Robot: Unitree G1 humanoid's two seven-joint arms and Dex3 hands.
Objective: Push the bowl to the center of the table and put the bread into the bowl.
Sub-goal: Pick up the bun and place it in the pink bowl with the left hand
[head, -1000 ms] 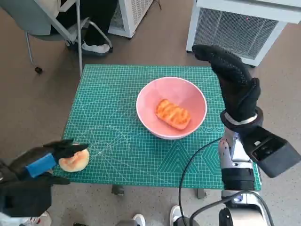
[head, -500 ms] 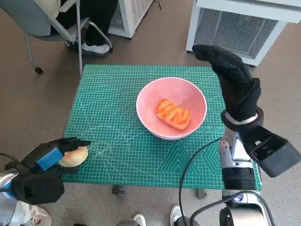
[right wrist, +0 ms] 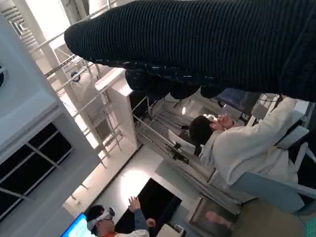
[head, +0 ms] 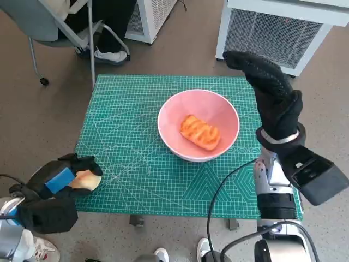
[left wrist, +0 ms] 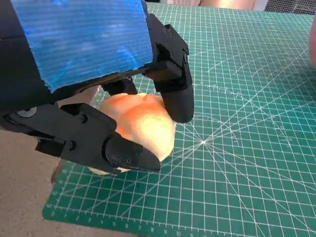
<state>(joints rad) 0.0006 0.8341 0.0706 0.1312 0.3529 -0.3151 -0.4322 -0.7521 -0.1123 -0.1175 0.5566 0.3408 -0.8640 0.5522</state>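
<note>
The pink bowl (head: 163, 117) stands near the middle of the green cutting mat (head: 136, 164), with a grilled orange bread (head: 200, 132) lying in it. A round pale bun (head: 87, 179) sits on the mat's front left corner. My left hand (head: 60, 180) covers it from the left. In the left wrist view my left hand (left wrist: 98, 74) wraps the bun (left wrist: 143, 123), one of the black fingers (left wrist: 175, 94) over its far side and the thumb under its near side. The bun still rests on the mat (left wrist: 237, 148). My right hand (head: 270, 93) stands raised to the right of the bowl, fingers straight, holding nothing.
A chair and a person's legs (head: 106, 33) are beyond the table's back left corner. White slatted units (head: 272, 27) stand behind the table. A black cable (head: 218, 191) hangs over the front right edge. The right wrist view shows the glove (right wrist: 207, 39) and people (right wrist: 232, 143) in the room.
My left hand has moved in over the bun and closed round it; the bun has shifted slightly. The right hand, bowl and grilled bread have not moved.
</note>
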